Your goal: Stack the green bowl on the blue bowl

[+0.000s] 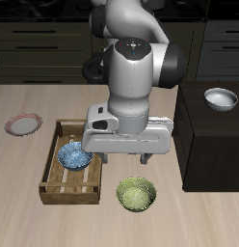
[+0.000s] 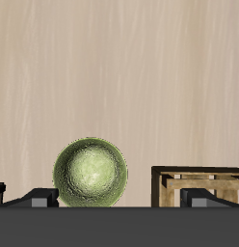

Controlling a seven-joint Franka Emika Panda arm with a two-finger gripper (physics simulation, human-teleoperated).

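Note:
The green bowl (image 1: pixel 137 194) stands upright on the table near the front edge, olive with a mottled inside. It also shows in the wrist view (image 2: pixel 90 174). The blue bowl (image 1: pixel 73 157) sits inside a wooden tray (image 1: pixel 54 154) beside it, farther back. My gripper (image 1: pixel 132 161) hangs above the table just behind the green bowl, between it and the tray. Its fingers are spread wide and hold nothing. In the wrist view the gripper (image 2: pixel 119 199) has the green bowl below it and off-centre, with a tray corner (image 2: pixel 194 178) beside it.
A white bowl (image 1: pixel 221 97) sits on a dark cabinet (image 1: pixel 213 145) standing at the table's side. A pink-rimmed plate (image 1: pixel 23 123) lies on the table beyond the tray. The robot's arm rises behind the gripper.

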